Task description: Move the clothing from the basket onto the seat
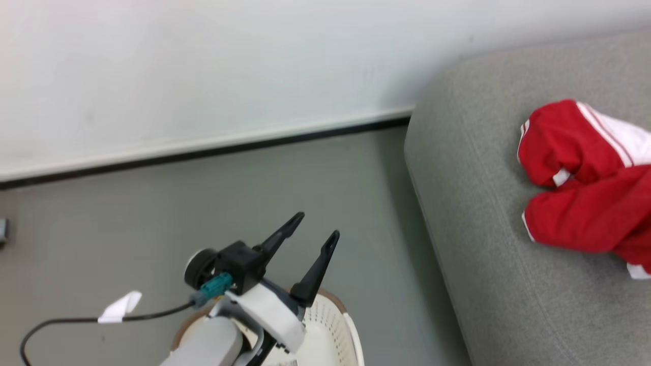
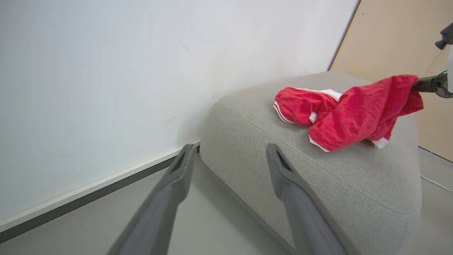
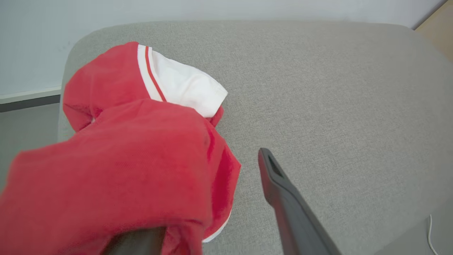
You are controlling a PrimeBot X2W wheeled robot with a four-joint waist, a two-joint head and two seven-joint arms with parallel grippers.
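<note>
Two pieces of red clothing lie on the grey seat (image 1: 478, 244): one with white trim (image 1: 559, 142) and a second (image 1: 580, 218) in front of it. My right gripper (image 3: 226, 152) is open just above the seat (image 3: 336, 88). The nearer garment (image 3: 124, 170) is draped over its left finger and hides that fingertip; the right finger (image 3: 279, 191) is bare. In the left wrist view that garment (image 2: 361, 113) hangs from a dark finger (image 2: 428, 85) at the right edge. My left gripper (image 1: 317, 225) stands open and empty over the cream basket (image 1: 351, 325).
A white wall and dark baseboard (image 1: 203, 150) run behind grey floor between basket and seat. A black cable with a white tag (image 1: 119, 307) trails from my left wrist. A beige board (image 2: 389, 35) stands behind the seat, and a thin white cord (image 2: 437, 184) lies on the floor.
</note>
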